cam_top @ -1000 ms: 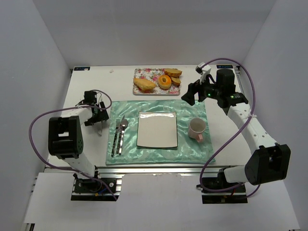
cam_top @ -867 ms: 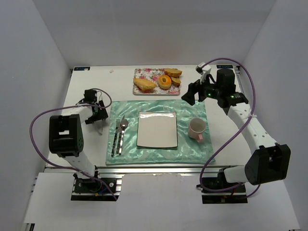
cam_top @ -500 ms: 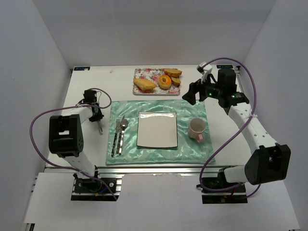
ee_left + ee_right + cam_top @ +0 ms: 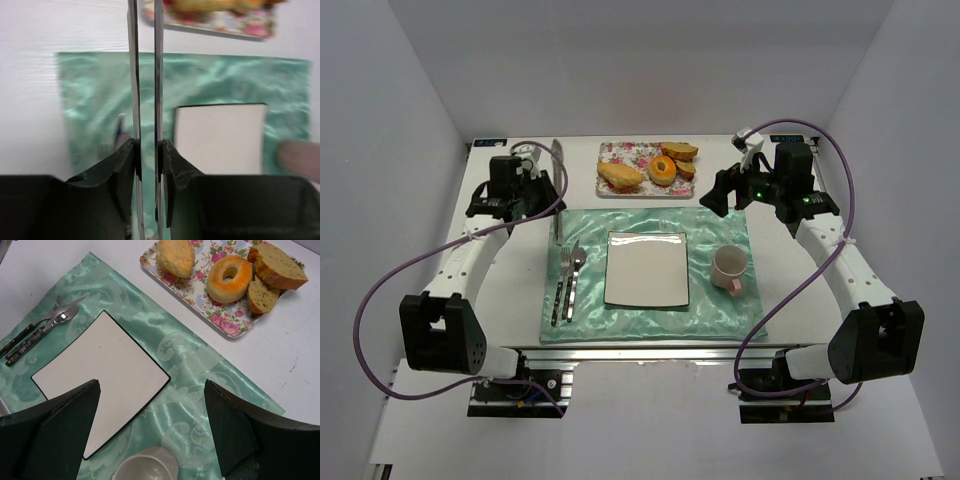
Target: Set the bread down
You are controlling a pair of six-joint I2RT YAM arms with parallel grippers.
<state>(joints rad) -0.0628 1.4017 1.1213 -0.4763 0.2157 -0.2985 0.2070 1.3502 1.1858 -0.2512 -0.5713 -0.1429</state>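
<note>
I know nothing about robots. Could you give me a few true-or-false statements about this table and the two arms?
1. The golden ring-shaped bun lies on the flowered tray. True.
2. The white square plate holds a slice of toast. False: the plate is bare.
3. The right fingers grip the bun. False: they stand wide open and hold nothing.
4. The left fingers are clamped on a pair of metal tongs. True.

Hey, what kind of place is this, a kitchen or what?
Probably a robot test booth staged as a dinner setting: white walls box in the table, a left arm and right arm are bolted at its edge, and a placemat holds a plate and cup.
</note>
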